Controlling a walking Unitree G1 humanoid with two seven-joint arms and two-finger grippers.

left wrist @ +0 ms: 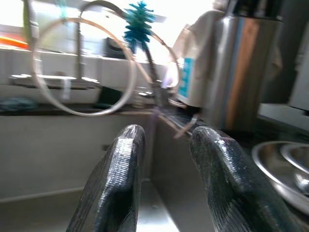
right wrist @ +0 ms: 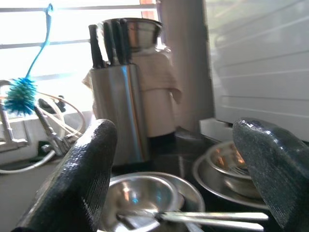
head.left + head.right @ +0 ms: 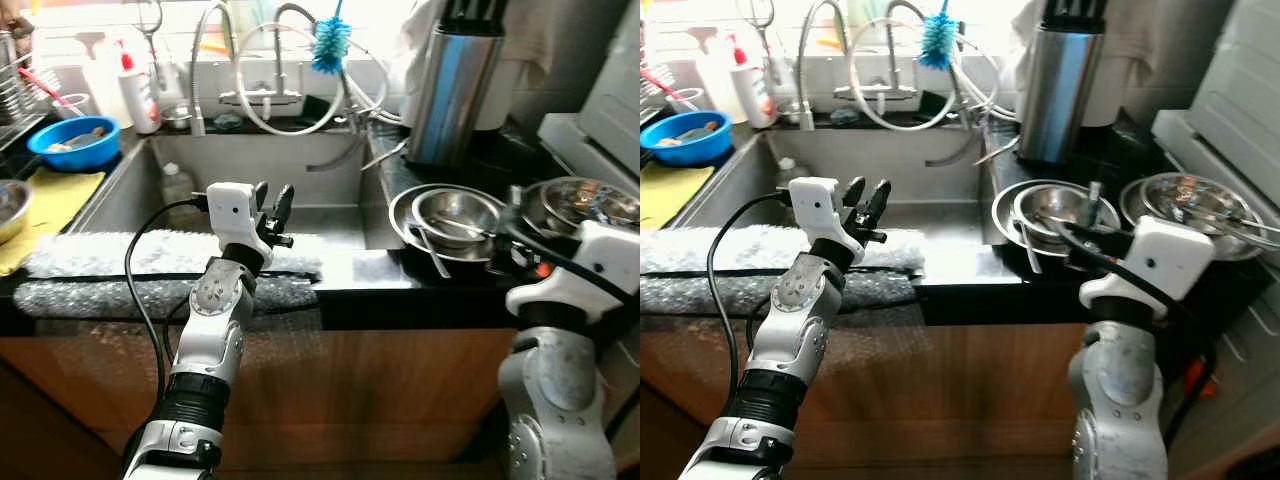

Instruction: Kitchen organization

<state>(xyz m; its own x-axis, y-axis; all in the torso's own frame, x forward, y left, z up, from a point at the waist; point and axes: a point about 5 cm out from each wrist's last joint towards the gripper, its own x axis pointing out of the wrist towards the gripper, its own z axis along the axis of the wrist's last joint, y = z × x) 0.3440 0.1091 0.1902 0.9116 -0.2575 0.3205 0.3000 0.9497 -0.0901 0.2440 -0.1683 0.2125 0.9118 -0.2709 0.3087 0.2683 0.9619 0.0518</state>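
Step in hand: judged to be the approach to the steel dishes on the counter right of the sink; nothing is held yet, so the organizing looks barely begun.
Left gripper (image 3: 276,212): raised over the front edge of the sink (image 3: 130,190), above the bubble wrap (image 3: 110,252) laid along the counter's front edge. Its fingers (image 1: 116,179) are seen slightly apart, with nothing between them.
Right gripper (image 2: 178,169): held low at the counter's front edge, pointed at the steel bowls. Its jaws are spread wide and empty.
Task things: a small steel bowl (image 3: 457,213) is nested in a wider steel pan (image 3: 402,222) just right of the sink, with a spoon or ladle (image 2: 212,218) lying across it. A second stack of steel bowls (image 3: 580,203) sits toward the counter's right edge.
Back of counter: a steel knife block (image 3: 452,85) with black handles stands behind the bowls, a white cloth draped beside it. A teal bottle brush (image 3: 331,42) hangs near the tap (image 3: 262,95).
Left of sink: a blue bowl (image 3: 74,142) and a white bottle with a red cap (image 3: 138,95) are set near the back; a yellow cloth (image 3: 45,200) lies in front of them.
Next move: the right gripper would probably need to be carried forward and lowered over a bowl rim or the utensil's handle, then closed; thin, slippery steel calls for a square grip.
Writing: no brand or label can be read; the bottle's print is too small and washed out.
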